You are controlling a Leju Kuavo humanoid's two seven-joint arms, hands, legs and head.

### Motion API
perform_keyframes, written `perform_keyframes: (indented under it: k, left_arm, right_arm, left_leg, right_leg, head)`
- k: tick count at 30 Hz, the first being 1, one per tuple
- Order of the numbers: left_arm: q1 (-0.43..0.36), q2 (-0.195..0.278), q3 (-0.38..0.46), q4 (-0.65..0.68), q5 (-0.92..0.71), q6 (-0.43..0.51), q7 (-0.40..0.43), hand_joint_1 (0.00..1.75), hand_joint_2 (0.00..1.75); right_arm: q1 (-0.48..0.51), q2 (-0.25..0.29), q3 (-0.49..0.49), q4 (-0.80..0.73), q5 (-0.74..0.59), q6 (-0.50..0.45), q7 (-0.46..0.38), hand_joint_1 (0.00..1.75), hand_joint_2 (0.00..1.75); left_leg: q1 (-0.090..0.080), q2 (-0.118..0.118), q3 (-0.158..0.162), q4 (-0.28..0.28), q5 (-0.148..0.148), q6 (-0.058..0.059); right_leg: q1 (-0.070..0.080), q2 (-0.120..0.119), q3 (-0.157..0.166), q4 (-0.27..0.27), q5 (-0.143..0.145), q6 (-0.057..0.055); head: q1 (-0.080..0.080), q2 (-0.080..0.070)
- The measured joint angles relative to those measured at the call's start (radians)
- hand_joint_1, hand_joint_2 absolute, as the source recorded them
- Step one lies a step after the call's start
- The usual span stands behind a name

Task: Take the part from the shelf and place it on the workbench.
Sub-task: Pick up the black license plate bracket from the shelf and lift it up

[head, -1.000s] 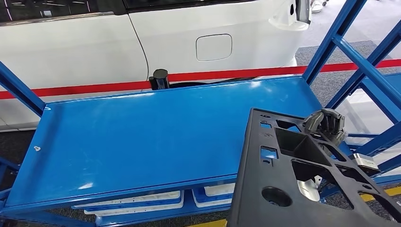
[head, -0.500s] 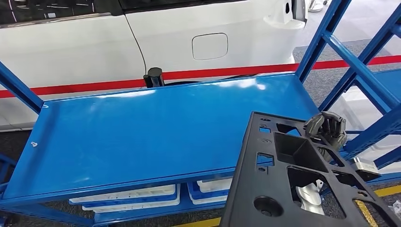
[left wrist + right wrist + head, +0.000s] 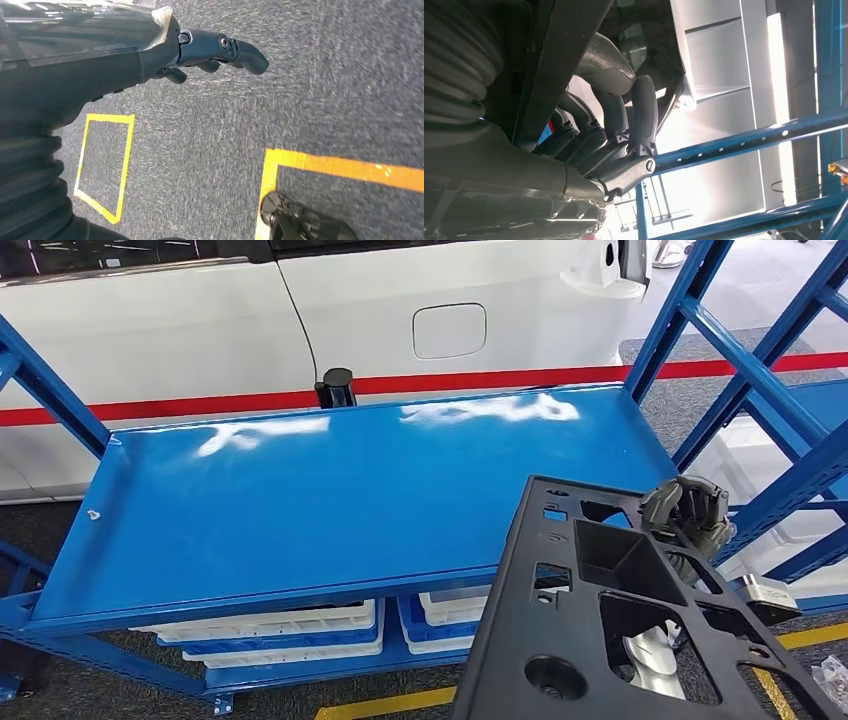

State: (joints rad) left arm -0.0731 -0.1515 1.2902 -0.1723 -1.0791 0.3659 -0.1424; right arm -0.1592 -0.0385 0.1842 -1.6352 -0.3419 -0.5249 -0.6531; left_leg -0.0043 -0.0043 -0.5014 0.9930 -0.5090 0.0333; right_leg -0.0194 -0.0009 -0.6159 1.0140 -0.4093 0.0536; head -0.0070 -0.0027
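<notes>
at the frame's lower right the right hand (image 3: 688, 512) had its fingers curled over the far edge of the flat black plastic cut-out panel (image 3: 560, 620), whose long axis ran back toward the robot.

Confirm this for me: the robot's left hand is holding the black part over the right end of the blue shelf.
Not quite: it is the right hand that grips the black part, as the head view shows, with its fingers curled over the part's far edge. The left hand hangs over the grey floor holding nothing, seen in the left wrist view. The part does sit by the right end of the blue shelf.
</notes>
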Motion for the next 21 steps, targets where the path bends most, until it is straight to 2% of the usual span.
perform_keyframes:
  k: [1,2,4,5,6,7,8,10,11,12,13,14,15,16,17,18,20,21]
  left_arm:
    - [0.0,0.0,0.0,0.0,0.0,0.0,0.001,0.0,1.75]
    - [-0.001,0.001,0.0,0.0,-0.001,-0.001,0.001,0.0,1.75]
    - [-0.001,0.001,0.0,0.0,-0.002,-0.001,0.002,0.0,1.75]
    - [-0.001,0.001,0.0,0.0,-0.004,-0.002,0.003,0.0,1.75]
    - [-0.001,0.001,0.0,0.0,-0.005,-0.002,0.004,0.0,1.75]
    - [-0.001,0.001,0.0,0.0,-0.007,-0.002,0.005,0.0,1.75]
    - [-0.001,0.001,0.0,0.0,-0.009,-0.002,0.007,0.0,1.75]
    - [-0.001,0.001,0.0,0.0,-0.01,-0.001,0.011,0.0,1.75]
    - [-0.001,0.001,0.0,0.0,-0.011,0.0,0.014,0.0,1.75]
    - [-0.002,0.001,0.0,0.0,-0.013,0.001,0.018,0.0,1.75]
    - [-0.002,0.002,0.0,0.0,-0.014,0.003,0.021,0.0,1.75]
    - [-0.002,0.002,0.0,0.0,-0.015,0.006,0.025,0.0,1.75]
    - [-0.002,0.003,0.0,0.0,-0.015,0.008,0.027,0.0,1.75]
    - [-0.002,0.004,0.0,0.0,-0.015,0.01,0.029,0.0,1.75]
    - [-0.002,0.004,0.0,0.0,-0.015,0.013,0.031,0.0,1.75]
    - [-0.001,0.005,0.0,0.0,-0.015,0.015,0.032,0.0,1.75]
    - [-0.002,0.004,0.0,0.0,-0.016,0.018,0.034,0.0,1.75]
    - [-0.002,0.004,0.0,0.0,-0.017,0.018,0.036,0.0,1.75]
  right_arm:
    - [0.004,-0.002,-0.002,-0.002,0.001,0.0,0.0,1.75,1.75]
    - [0.006,-0.005,-0.004,-0.005,0.002,0.0,0.0,1.75,1.75]
    - [0.011,-0.009,-0.009,-0.007,0.003,0.0,0.0,1.75,1.75]
    - [0.015,-0.011,-0.011,-0.008,0.003,0.0,0.0,1.75,1.75]
    - [0.02,-0.012,-0.012,-0.009,0.003,0.0,0.0,1.75,1.75]
    - [0.024,-0.012,-0.013,-0.011,0.003,0.0,0.0,1.75,1.75]
    - [0.028,-0.012,-0.013,-0.013,0.004,-0.001,0.0,1.75,1.75]
    - [0.032,-0.012,-0.014,-0.023,0.005,-0.001,0.0,1.75,1.75]
    - [0.033,-0.012,-0.014,-0.03,0.007,-0.001,0.0,1.75,1.75]
    - [0.034,-0.011,-0.014,-0.036,0.008,0.0,0.0,1.75,1.75]
    - [0.036,-0.011,-0.014,-0.041,0.009,0.002,0.0,1.75,1.75]
    - [0.037,-0.011,-0.014,-0.043,0.009,0.005,0.0,1.75,1.75]
    - [0.038,-0.01,-0.014,-0.044,0.009,0.007,0.0,1.75,1.75]
    - [0.038,-0.01,-0.014,-0.044,0.008,0.009,0.0,1.75,1.75]
    - [0.038,-0.008,-0.014,-0.045,0.008,0.01,0.0,1.75,1.75]
    - [0.037,-0.006,-0.014,-0.045,0.008,0.012,0.0,1.75,1.75]
    - [0.037,-0.003,-0.013,-0.045,0.008,0.016,0.0,1.75,1.75]
    - [0.037,-0.003,-0.013,-0.045,0.008,0.017,0.0,1.75,1.75]
  left_leg:
    - [0.001,0.002,-0.006,-0.006,0.011,0.008]
    - [0.003,0.004,-0.014,-0.012,0.024,0.017]
    - [0.004,0.007,-0.033,-0.015,0.045,0.026]
    - [0.003,0.009,-0.046,-0.014,0.055,0.028]
    - [0.002,0.009,-0.059,-0.013,0.063,0.028]
    - [0.001,0.01,-0.071,-0.012,0.072,0.027]
    - [0.001,0.01,-0.082,-0.011,0.08,0.026]
    - [0.0,0.01,-0.102,-0.006,0.094,0.02]
    - [-0.002,0.01,-0.11,-0.001,0.1,0.015]
    - [-0.004,0.009,-0.116,0.002,0.107,0.01]
    - [-0.006,0.009,-0.12,0.005,0.113,0.005]
    - [-0.007,0.008,-0.122,0.006,0.119,-0.001]
    - [-0.005,0.007,-0.124,0.007,0.122,-0.006]
    - [-0.004,0.005,-0.13,0.016,0.11,-0.012]
    - [-0.002,0.004,-0.14,0.039,0.081,-0.018]
    - [0.001,0.002,-0.155,0.082,0.036,-0.024]
    - [0.007,0.001,-0.191,0.207,-0.058,-0.036]
    - [0.01,0.001,-0.201,0.261,-0.079,-0.04]
  right_leg:
    - [0.001,0.0,-0.009,0.01,-0.01,0.002]
    - [0.003,0.0,-0.024,0.038,-0.036,-0.001]
    - [0.004,0.0,-0.062,0.149,-0.116,-0.013]
    - [0.003,0.001,-0.078,0.214,-0.149,-0.014]
    - [0.003,0.001,-0.083,0.261,-0.167,-0.011]
    - [0.003,0.0,-0.074,0.278,-0.169,-0.004]
    - [0.003,0.0,-0.047,0.259,-0.157,0.005]
    - [0.003,0.0,0.05,0.131,-0.125,0.017]
    - [0.005,0.001,0.1,0.057,-0.12,0.015]
    - [0.007,0.002,0.133,0.003,-0.119,0.01]
    - [0.01,0.002,0.149,-0.028,-0.122,0.004]
    - [0.012,0.003,0.149,-0.036,-0.122,-0.004]
    - [0.007,0.002,0.142,-0.036,-0.117,-0.012]
    - [0.003,0.0,0.136,-0.036,-0.11,-0.023]
    - [-0.001,-0.002,0.13,-0.038,-0.1,-0.035]
    - [-0.005,-0.004,0.121,-0.039,-0.09,-0.045]
    - [-0.003,-0.005,0.099,-0.037,-0.069,-0.053]
    - [-0.002,-0.006,0.086,-0.036,-0.06,-0.051]
  head:
    - [0.001,0.0]
    - [0.004,0.0]
    - [0.009,0.0]
    - [0.01,0.0]
    - [0.01,0.0]
    - [0.011,0.0]
    - [0.011,0.0]
    - [0.011,0.0]
    - [0.011,0.0]
    - [0.01,0.0]
    - [0.009,0.0]
    - [0.008,0.0]
    - [0.008,0.0]
    - [0.007,0.0]
    - [0.005,0.0]
    - [0.003,0.0]
    - [-0.002,0.0]
    - [-0.002,0.0]
